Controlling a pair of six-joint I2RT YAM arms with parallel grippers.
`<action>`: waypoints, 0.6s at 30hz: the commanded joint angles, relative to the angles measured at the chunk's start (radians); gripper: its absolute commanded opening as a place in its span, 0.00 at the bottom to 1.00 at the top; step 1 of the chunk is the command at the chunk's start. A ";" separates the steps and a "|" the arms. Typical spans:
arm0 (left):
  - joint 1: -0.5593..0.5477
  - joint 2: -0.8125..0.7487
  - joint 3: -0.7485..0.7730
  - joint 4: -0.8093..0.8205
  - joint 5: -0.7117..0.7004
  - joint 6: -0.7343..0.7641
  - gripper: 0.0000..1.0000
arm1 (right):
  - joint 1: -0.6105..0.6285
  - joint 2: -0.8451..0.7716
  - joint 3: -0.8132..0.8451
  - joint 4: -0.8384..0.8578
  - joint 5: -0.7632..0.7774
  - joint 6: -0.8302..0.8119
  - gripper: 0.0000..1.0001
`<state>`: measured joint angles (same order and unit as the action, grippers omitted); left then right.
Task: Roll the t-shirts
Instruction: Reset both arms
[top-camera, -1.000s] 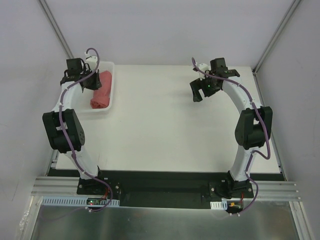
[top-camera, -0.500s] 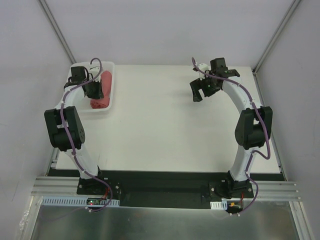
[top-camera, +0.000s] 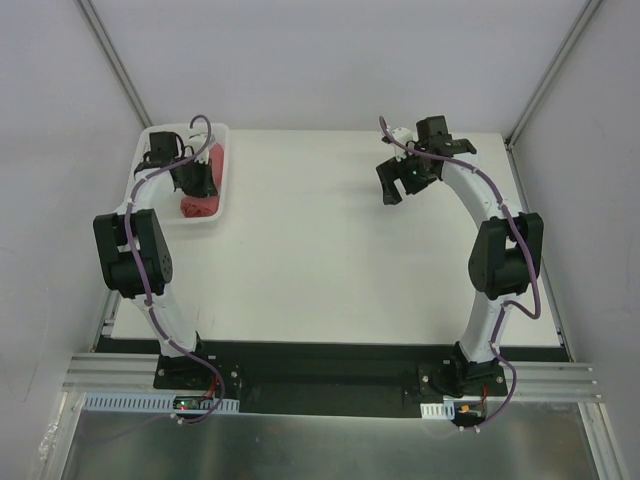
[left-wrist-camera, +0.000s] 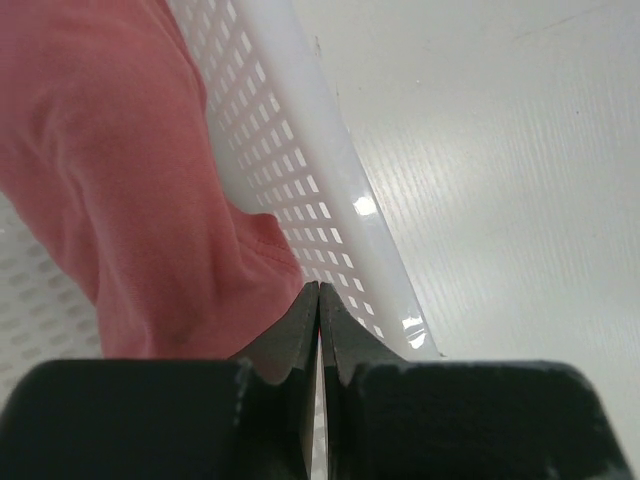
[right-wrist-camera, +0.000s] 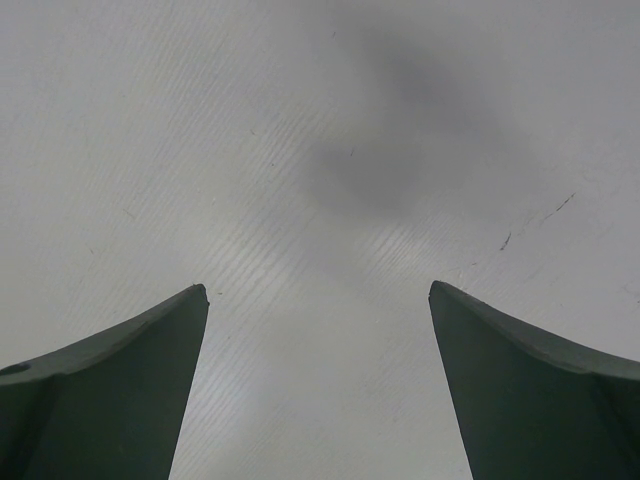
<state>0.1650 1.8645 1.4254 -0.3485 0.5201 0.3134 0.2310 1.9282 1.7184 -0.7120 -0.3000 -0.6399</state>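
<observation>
White perforated basket (top-camera: 226, 172) at table's (top-camera: 330, 250) far-left corner, white tabletop

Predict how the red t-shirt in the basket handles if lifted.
Probably floppy: the t-shirt shows soft folds, so it would likely sag and drape. Likely light, being thin cloth. Unlikely to slide or roll, since it lies bunched against the basket wall.

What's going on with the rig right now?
The salmon-red t-shirt lies as a compact bundle, possibly a roll, in the white basket at the far left corner of the table. The left gripper is down in the basket, shut, right beside the shirt's edge; whether any fabric is pinched is unclear. The right gripper hovers open over bare table.
</observation>
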 joint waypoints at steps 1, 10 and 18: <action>0.021 -0.080 0.076 -0.001 -0.069 0.003 0.00 | 0.004 -0.006 0.015 -0.004 -0.010 -0.003 0.96; 0.033 -0.110 0.004 -0.035 -0.170 0.024 0.00 | 0.004 -0.005 0.021 -0.004 -0.014 -0.006 0.96; 0.037 -0.081 0.027 -0.020 -0.278 0.052 0.00 | 0.004 -0.008 0.010 -0.004 -0.019 -0.006 0.96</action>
<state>0.1974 1.7966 1.4406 -0.3614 0.3275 0.3363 0.2317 1.9282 1.7184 -0.7120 -0.3038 -0.6403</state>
